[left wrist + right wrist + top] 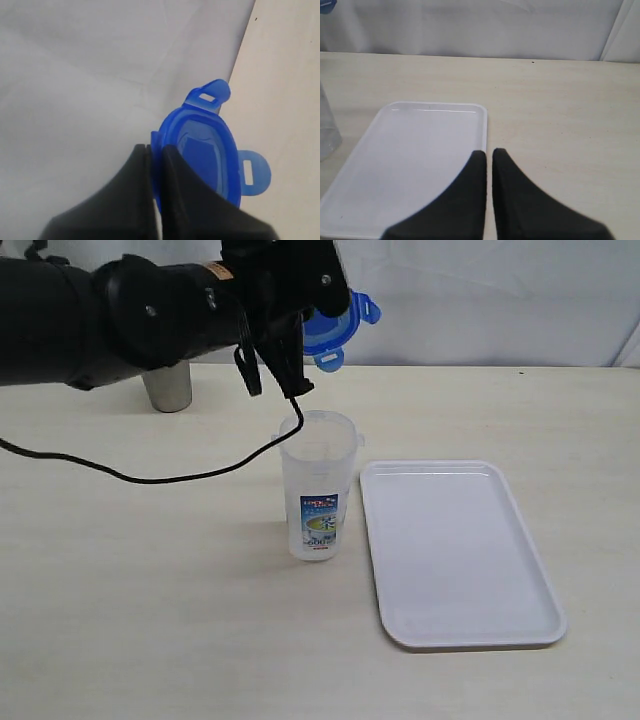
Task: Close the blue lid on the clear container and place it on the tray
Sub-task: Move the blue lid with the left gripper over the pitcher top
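The left gripper (154,148) pinches the blue lid (207,150) tight by its edge. The lid is up in the air, at about 12 o'clock from the open clear jar (318,485). The jar stands on the table (150,620). The white tray (460,550) lies just beside it at 3 o'clock. The right gripper (489,151) has its jaws squeezed together on nothing.

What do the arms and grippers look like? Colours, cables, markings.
Left arm: bulky glossy black links, small orange label near the wrist, thin black cable hanging off it. Left gripper and right gripper: matte black fingers tapering to narrow tips. No other markings visible.
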